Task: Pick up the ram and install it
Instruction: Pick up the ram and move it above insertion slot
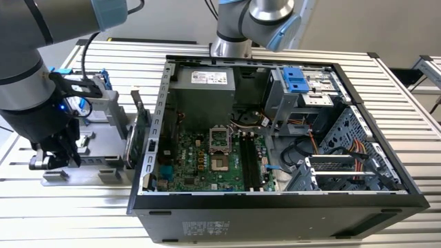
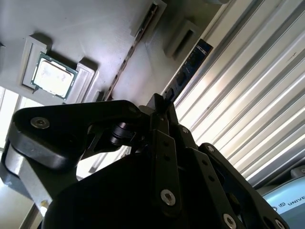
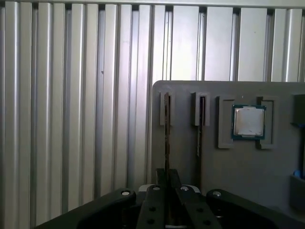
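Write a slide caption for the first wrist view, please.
Gripper at the ram, on edge in the grey holder that also seats a processor.

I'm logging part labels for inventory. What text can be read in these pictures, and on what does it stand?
White label on the power supply: too small to read.
White print on the case, outer panel: too small to read.
Lettering on the arm: cut off at the picture's edge.
Lid of the processor: nothing legible.
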